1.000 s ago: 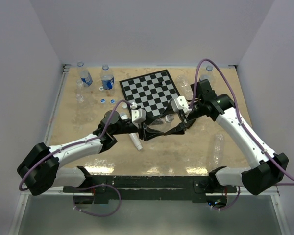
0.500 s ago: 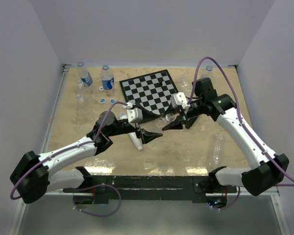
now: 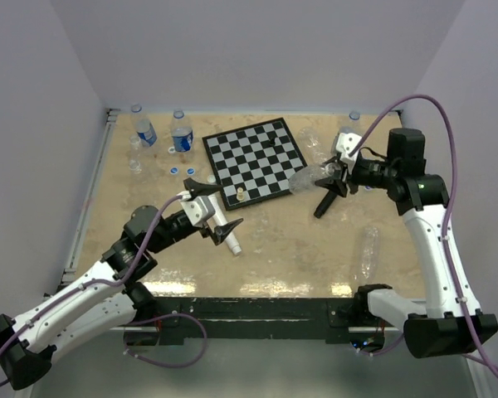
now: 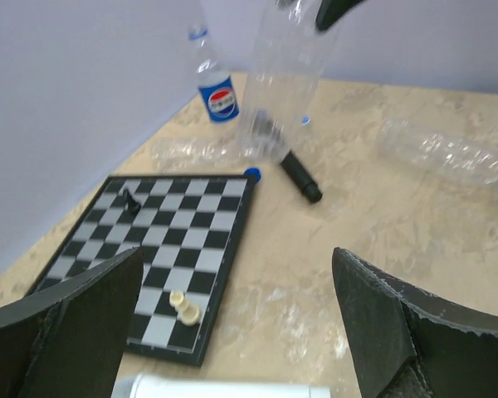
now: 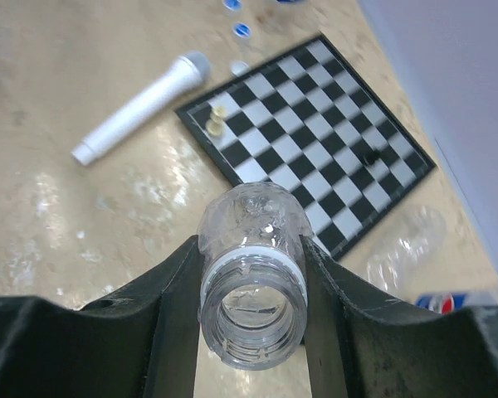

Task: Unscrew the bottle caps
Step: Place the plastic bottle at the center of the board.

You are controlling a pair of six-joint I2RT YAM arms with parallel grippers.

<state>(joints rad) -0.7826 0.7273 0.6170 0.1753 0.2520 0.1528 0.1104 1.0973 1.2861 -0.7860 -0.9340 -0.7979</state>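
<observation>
Right of chessboard, notes uncapped bottle pinched at neck by right hand, raised off worktop; finds left hand spread, empty; counts four blue caps loose; judges rear-left bottles likely outstanding

Soft, even light is falling on the table, leaving only faint shadows. The raised bottle is showing blurred in the left wrist view.

The chessboard sits centre back. Standing bottles are behind it leftward, with caps between. A microphone lies before its left corner, a raised bottle hangs off its right edge, and seemingly a flat bottle lies front right.
</observation>
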